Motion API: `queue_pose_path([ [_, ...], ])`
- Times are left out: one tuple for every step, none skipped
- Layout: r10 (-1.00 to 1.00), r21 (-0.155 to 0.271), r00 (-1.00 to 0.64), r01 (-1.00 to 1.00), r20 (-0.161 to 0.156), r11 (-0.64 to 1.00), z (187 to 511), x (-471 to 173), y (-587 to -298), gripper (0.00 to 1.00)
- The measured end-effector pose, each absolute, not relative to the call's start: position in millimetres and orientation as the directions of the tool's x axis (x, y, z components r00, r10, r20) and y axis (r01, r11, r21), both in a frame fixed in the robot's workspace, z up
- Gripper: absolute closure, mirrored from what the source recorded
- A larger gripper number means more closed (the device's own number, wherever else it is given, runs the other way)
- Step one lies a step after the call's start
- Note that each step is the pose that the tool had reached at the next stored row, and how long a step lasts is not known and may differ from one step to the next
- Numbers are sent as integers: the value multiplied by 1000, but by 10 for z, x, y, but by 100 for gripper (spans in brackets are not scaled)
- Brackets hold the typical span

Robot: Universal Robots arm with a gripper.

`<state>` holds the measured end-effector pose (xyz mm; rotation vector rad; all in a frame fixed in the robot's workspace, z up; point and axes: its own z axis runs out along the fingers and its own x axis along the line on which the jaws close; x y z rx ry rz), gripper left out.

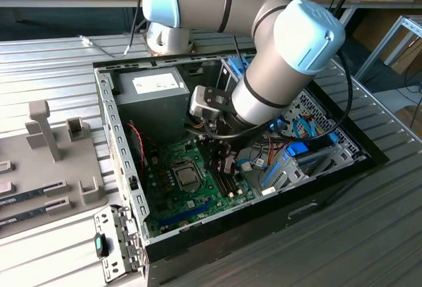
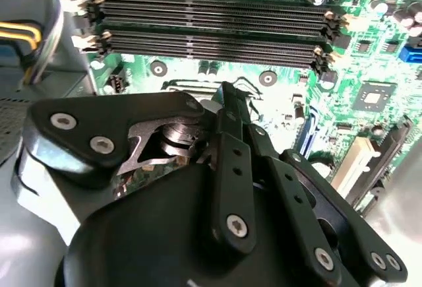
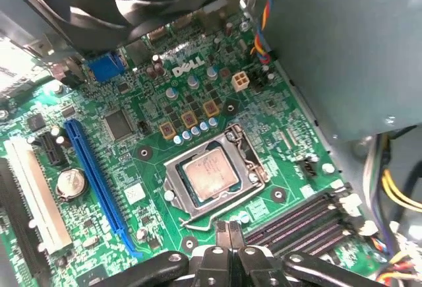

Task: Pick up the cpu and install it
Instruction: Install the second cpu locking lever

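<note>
I see the cpu already lying in the motherboard's socket frame, my gripper empty with fingers pressed together just beside it, so I judge seating it flat matters most.

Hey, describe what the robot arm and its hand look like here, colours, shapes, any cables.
The arm is built of thick silver-grey tubes with rounded pale blue joint caps and black rings at the seams. A black cable runs along it. A small grey box sits near the wrist. The hand is matte black, made of flat linkage bars joined by silver screws, ending in two slim fingers.
</note>
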<state>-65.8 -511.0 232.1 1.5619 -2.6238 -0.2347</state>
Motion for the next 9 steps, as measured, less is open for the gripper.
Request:
queue_pose_path([
  [-878,175,-478,-866,-15,468,2379,-651,-5110,89],
  [-878,175,-478,-866,-16,468,2399,-649,-5110,89],
  [-878,176,-478,-866,-16,468,2404,-647,-5110,89],
  [-878,176,-478,-866,-16,468,2403,-647,-5110,89],
  [-878,176,-478,-866,-16,468,2403,-646,-5110,89],
  [-878,176,-478,-866,-16,468,2404,-645,-5110,89],
  [-878,176,-478,-866,-16,468,2404,-645,-5110,89],
  [-878,176,-478,-866,-16,468,2405,-643,-5110,89],
  [-878,177,-478,-866,-16,468,2405,-643,-5110,89],
])
